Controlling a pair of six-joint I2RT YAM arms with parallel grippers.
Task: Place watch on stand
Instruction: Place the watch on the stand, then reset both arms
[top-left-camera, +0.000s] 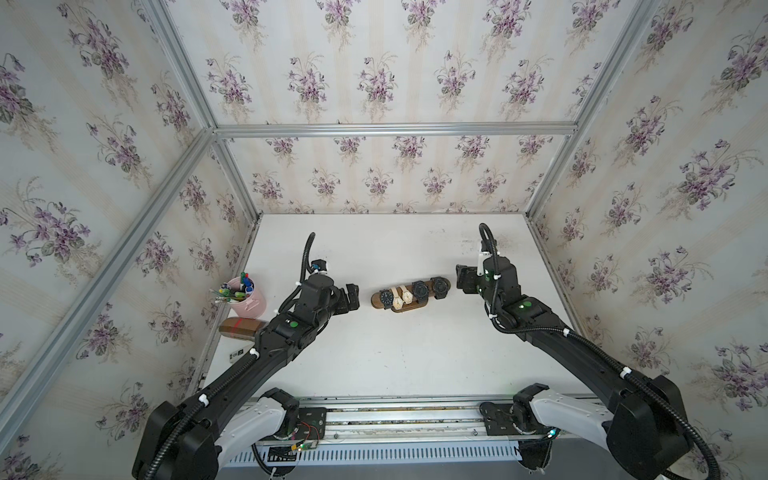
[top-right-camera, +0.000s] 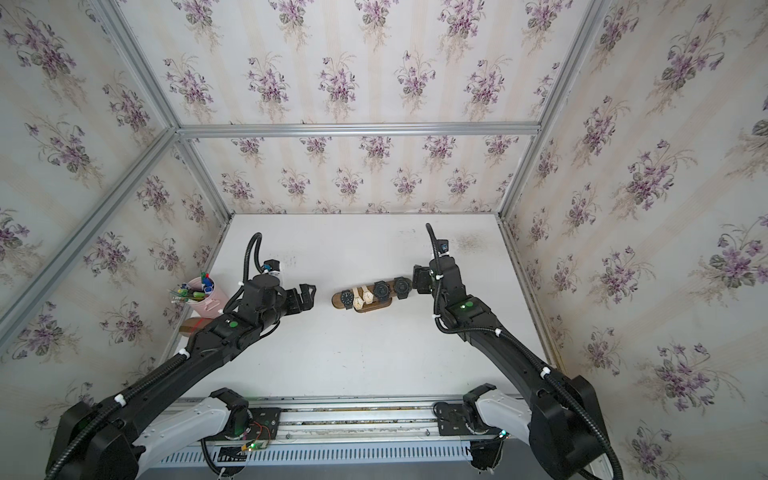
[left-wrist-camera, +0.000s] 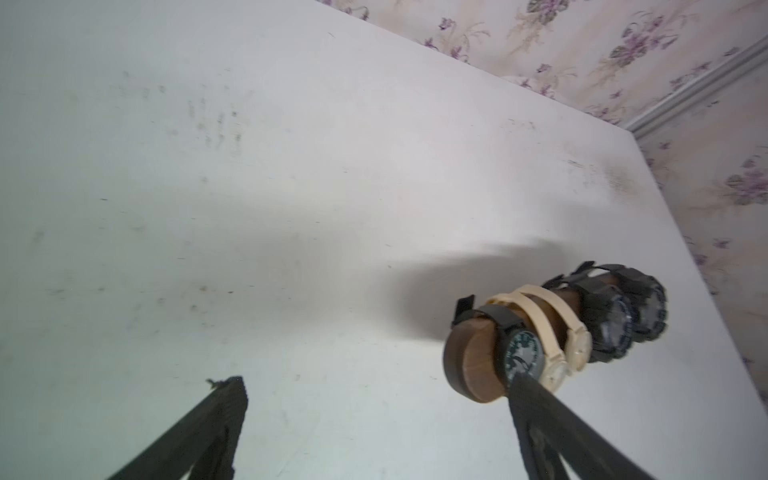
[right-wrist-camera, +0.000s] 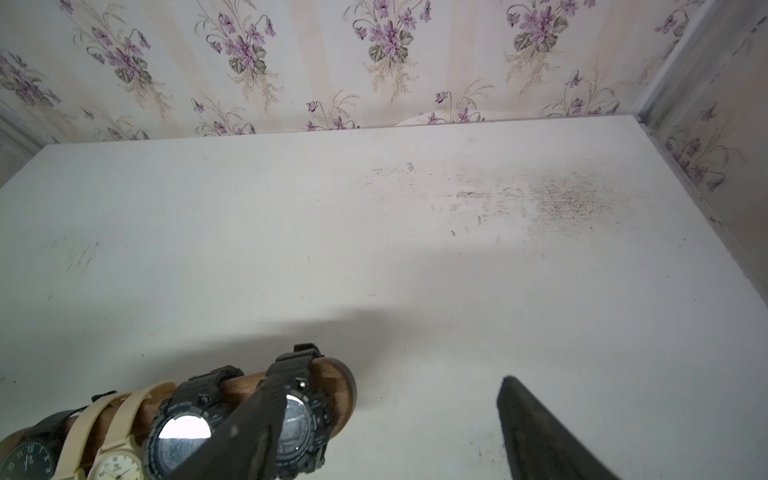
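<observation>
Operator: Stand, watches?
Spotter: Your stand (top-left-camera: 377, 300) is in the middle of the table (top-left-camera: 395, 357), bar crosswise to you. Five watches (top-left-camera: 407, 296) strapped round it; chunky black watch (top-left-camera: 439, 286) nearest its right end.
Operator: Pincers?
Spotter: Your left gripper (top-left-camera: 352, 296) just off the left end, jaws wide, nothing in them. Your right gripper (top-left-camera: 460, 280) just off the right end, same: wide, empty. Far left: pink pen cup (top-left-camera: 249, 301) and taped box (top-left-camera: 241, 326).

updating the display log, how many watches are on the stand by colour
black watches: 3
cream watches: 2
total on the stand: 5
</observation>
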